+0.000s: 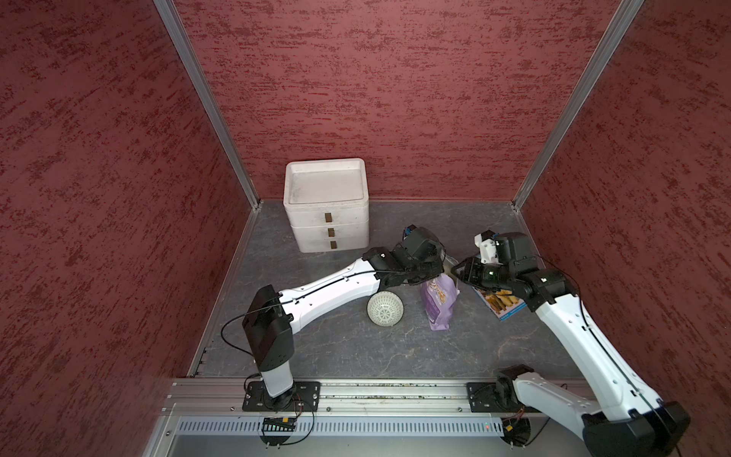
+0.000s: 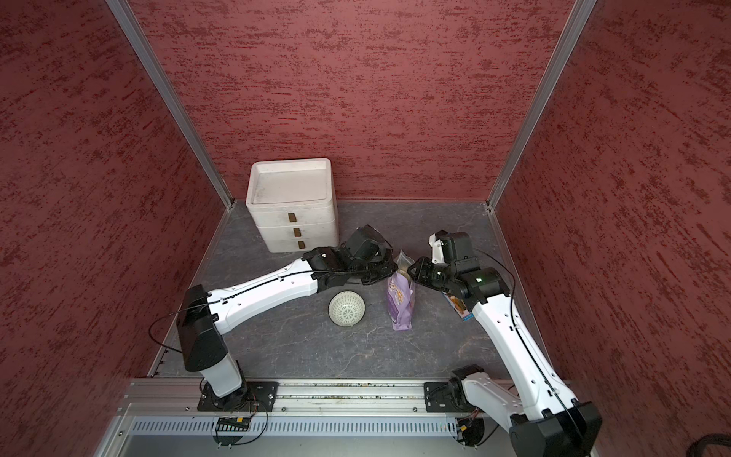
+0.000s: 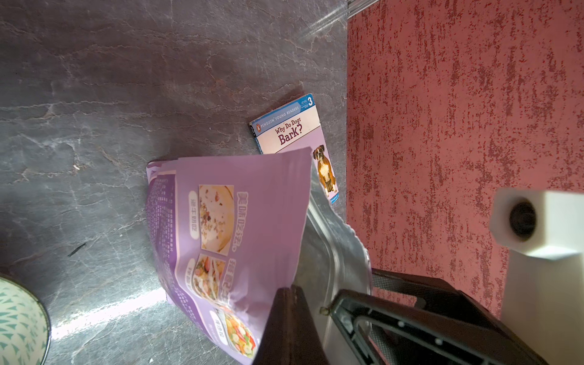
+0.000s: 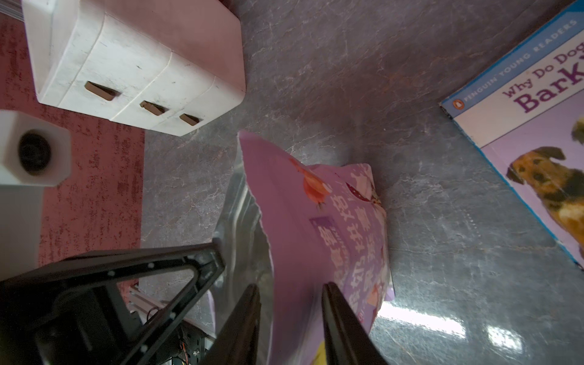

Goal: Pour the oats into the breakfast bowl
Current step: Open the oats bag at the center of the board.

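Observation:
The lavender-purple pouch [image 1: 440,302] [image 2: 401,304] stands on the grey table with its silver-lined mouth open. A pale beige patch of oats [image 2: 402,272] shows in that mouth. My left gripper [image 3: 290,289] is shut on one wall of the pouch [image 3: 252,215] at its top edge. My right gripper [image 4: 291,287] is open, its fingers astride the opposite wall of the pouch [image 4: 316,221] without pinching it. The breakfast bowl [image 1: 385,308] [image 2: 347,308], white with a green lattice, sits just left of the pouch under the left forearm, patterned inside towards the camera.
A white three-drawer box [image 1: 327,205] [image 4: 132,63] stands at the back wall, left of the grippers. A blue dog-picture book [image 1: 502,302] [image 3: 294,126] lies flat right of the pouch, partly under the right arm. Red walls enclose three sides.

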### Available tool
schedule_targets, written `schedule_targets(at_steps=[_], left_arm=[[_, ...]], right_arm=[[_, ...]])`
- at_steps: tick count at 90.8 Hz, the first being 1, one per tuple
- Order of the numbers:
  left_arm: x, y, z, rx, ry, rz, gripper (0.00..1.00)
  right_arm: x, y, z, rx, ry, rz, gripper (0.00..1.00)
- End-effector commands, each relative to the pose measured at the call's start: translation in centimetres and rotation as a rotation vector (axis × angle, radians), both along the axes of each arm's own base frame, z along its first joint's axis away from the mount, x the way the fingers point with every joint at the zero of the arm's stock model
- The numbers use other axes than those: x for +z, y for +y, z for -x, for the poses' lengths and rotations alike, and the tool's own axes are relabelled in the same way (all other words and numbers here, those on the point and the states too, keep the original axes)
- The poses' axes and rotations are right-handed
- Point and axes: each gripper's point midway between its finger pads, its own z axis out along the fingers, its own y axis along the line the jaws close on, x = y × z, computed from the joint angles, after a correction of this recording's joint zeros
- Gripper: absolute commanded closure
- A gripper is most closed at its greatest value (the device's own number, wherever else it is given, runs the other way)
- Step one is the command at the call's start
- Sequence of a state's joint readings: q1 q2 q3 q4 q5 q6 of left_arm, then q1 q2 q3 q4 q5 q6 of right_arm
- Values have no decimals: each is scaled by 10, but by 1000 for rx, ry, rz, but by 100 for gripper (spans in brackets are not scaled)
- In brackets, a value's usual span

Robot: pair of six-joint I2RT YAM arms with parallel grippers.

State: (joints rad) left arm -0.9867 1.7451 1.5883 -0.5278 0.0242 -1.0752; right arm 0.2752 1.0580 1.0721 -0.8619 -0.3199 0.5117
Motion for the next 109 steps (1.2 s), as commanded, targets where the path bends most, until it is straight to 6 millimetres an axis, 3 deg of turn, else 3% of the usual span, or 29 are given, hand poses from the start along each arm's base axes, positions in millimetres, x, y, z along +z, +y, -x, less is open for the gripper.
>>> schedule_targets(at_steps=[1, 3, 11, 24, 35, 46, 57, 71, 85, 90, 97, 109], left_arm=[[41, -5, -6, -11, -80, 60, 100], [41, -4, -7, -11, -86, 43, 100], [48, 11, -13, 5, -121, -68, 100], [68, 39, -28, 45, -180, -182, 100], [71, 55, -35, 60, -181, -199, 100], [60, 49, -39, 44, -175, -177, 100], [40, 41, -47, 38, -137, -155, 100], [30, 48, -60, 58, -127, -177, 100], [25, 55, -63, 62, -116, -184, 100], [21, 54, -62, 61, -107, -180, 100], [17, 52, -60, 56, -90, -172, 100], [13, 51, -60, 59, -82, -174, 100]], right_arm=[[7, -4, -2, 18, -25, 72, 90], [8, -5, -3, 18, -29, 89, 100], [14, -24, -12, -46, -60, 201, 100], [51, -49, -29, -147, -194, 306, 100], [66, -30, -41, -89, -284, 220, 100], [71, -9, -54, -51, -385, 106, 100], [72, -3, -73, -58, -450, 80, 100], [67, 12, -99, -3, -520, 73, 100], [68, 18, -106, 21, -570, 62, 100], [70, 21, -102, 38, -587, 44, 86], [67, 21, -93, 41, -553, 26, 56], [59, 12, -67, 5, -535, -6, 39]])
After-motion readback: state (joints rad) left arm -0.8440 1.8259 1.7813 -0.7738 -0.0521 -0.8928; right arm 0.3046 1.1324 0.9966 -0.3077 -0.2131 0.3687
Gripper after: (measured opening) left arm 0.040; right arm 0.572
